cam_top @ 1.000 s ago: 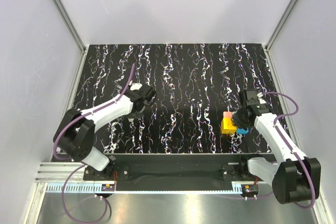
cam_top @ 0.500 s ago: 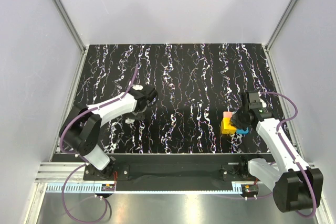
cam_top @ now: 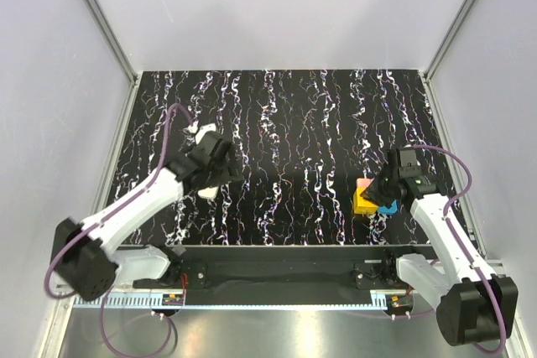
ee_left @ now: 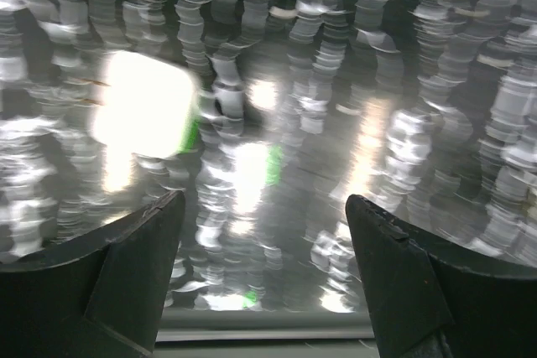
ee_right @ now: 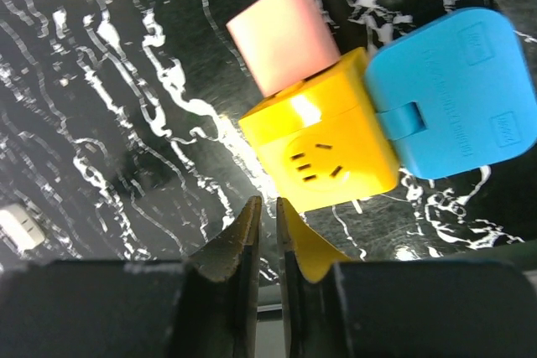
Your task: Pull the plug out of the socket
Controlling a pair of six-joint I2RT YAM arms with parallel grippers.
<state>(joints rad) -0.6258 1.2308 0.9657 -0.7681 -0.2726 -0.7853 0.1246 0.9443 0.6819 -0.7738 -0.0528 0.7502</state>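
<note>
Right wrist view gives you the clearest read. The yellow socket (ee_right: 323, 157) lies on the black marbled table (ee_right: 101, 81). A pink plug (ee_right: 281, 35) is seated in its far face and a blue plug (ee_right: 453, 94) is pressed against its right face. Both plugs touch the socket with no gap you can see, so I judge the pull not yet done: neither plug is off.

Your right gripper (ee_right: 267, 228) has its fingers drawn together to a thin slit with nothing between them, and the tips sit just beside the socket's near edge. It grips neither plug.

Your left gripper (ee_left: 264, 207) is well to the left of the socket. Its fingers are spread apart and hold nothing. That wrist view is badly blurred. A bright white block (ee_left: 143, 115) with a green edge lies on the table ahead of the fingers, and you cannot tell what it is.

Nearly everything is left to do, as I read it. You need to part the right fingers, close them on a plug, steady the socket and draw the plug free. The task does not say which plug is meant.
</note>
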